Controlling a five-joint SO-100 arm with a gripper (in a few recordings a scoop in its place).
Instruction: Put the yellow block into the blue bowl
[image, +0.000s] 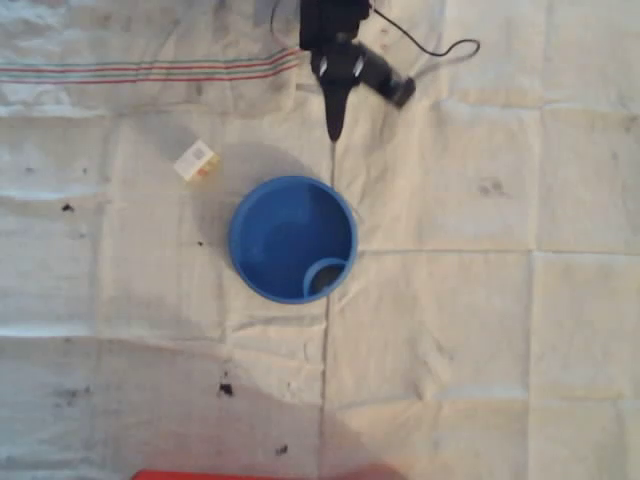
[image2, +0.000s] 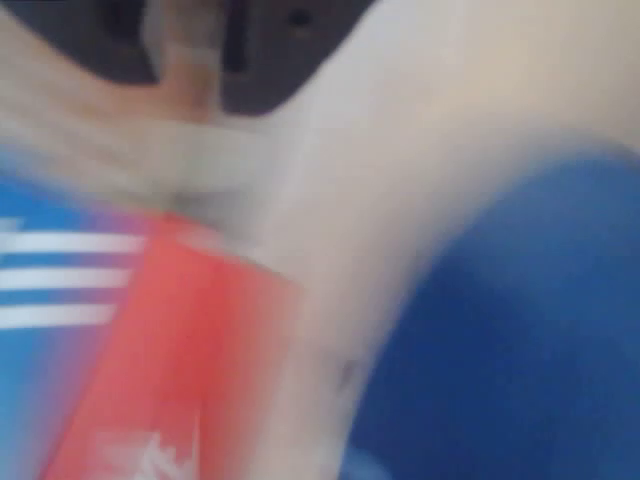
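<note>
In the overhead view the yellow block (image: 197, 161) lies on the white cloth, up and to the left of the blue bowl (image: 293, 240). The bowl stands upright near the middle with a lighter-blue ring (image: 325, 276) inside by its lower right rim. My gripper (image: 333, 128) hangs from the dark arm at the top, pointing down at the bowl's far rim, its fingers drawn to one tip with nothing held. It is well to the right of the block. The wrist view is blurred: dark fingers (image2: 290, 60) at the top, the bowl (image2: 520, 340) at the lower right.
A white creased cloth (image: 480, 330) covers the table, with coloured stripes (image: 150, 72) at the upper left. A black cable (image: 440, 47) runs beside the arm. A red object (image: 260, 474) shows at the bottom edge; in the wrist view a red and blue object (image2: 170, 360) is at the lower left.
</note>
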